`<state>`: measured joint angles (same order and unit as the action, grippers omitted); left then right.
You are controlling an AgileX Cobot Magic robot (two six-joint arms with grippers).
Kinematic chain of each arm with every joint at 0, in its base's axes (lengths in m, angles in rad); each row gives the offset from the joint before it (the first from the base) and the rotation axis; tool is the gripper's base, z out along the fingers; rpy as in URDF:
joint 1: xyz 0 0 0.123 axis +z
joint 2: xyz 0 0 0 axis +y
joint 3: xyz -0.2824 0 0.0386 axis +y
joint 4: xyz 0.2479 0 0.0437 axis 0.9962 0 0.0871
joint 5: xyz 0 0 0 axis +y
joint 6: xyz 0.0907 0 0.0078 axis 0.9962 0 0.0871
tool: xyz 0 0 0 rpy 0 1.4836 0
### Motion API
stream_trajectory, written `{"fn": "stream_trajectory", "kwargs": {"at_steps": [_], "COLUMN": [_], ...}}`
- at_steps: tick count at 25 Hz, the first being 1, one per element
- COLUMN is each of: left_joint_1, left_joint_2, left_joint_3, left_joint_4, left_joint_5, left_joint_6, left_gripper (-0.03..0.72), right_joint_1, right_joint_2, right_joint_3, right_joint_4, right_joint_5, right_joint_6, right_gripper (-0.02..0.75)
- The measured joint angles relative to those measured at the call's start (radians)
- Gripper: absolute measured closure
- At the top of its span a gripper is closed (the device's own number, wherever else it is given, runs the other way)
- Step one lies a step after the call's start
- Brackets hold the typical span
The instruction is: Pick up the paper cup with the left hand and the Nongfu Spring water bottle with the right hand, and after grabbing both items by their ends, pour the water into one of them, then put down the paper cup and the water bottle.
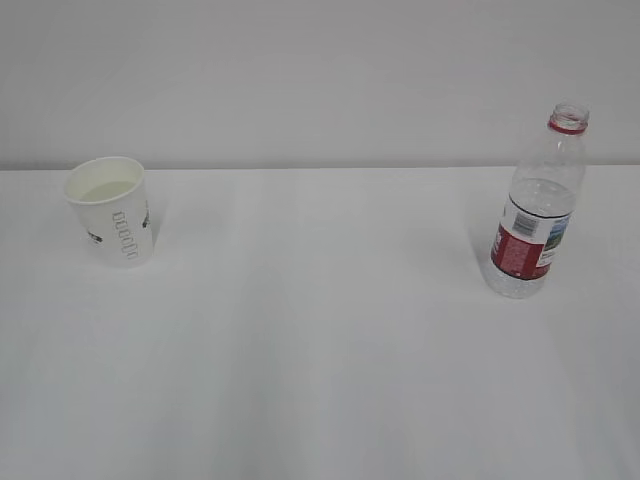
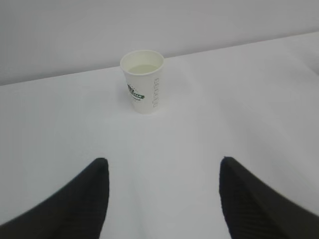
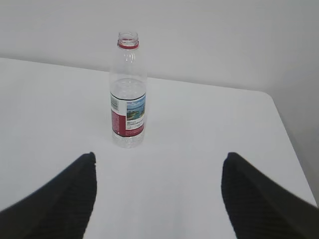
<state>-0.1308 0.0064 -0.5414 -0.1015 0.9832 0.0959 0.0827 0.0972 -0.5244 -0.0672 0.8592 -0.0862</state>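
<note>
Both pincers, left hand [image 2: 162,199] and right hand [image 3: 158,196], gape empty; uncapped Nongfu Spring water bottle [image 3: 128,94] on the right could topple if nudged off-centre.

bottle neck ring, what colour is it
Red, on the Nongfu Spring water bottle; clearest in the right wrist view.

The paper cup [image 1: 110,210] on the left is white paper, matt, with a smooth cream inside. The water bottle [image 1: 537,205] on the right is clear plastic, a bit shiny, with bumpy ribs and a smooth red-and-white label. The table [image 1: 320,350] is white, smooth and matt. The near black fingers [image 2: 65,204] look dull, with fine ridged lines.
</note>
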Motion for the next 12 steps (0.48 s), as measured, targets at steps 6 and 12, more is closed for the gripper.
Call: {"fn": "stream_trajectory", "kwargs": {"at_steps": [6, 12], "left_joint_1": [0.0, 0.0], "left_joint_2": [-0.002, -0.002], "left_joint_3": [-0.003, -0.004], "left_joint_4": [0.0, 0.0], "left_joint_5": [0.068, 0.111], "left_joint_6": [0.0, 0.0], "left_gripper": [0.181, 0.181], "right_joint_1": [0.0, 0.0], "right_joint_2": [-0.047, -0.104], "right_joint_3": [-0.012, -0.012], "right_joint_4": [0.004, 0.008], "right_joint_5": [0.122, 0.244], "right_joint_6": [-0.006, -0.016], "right_gripper": [0.15, 0.15]}}
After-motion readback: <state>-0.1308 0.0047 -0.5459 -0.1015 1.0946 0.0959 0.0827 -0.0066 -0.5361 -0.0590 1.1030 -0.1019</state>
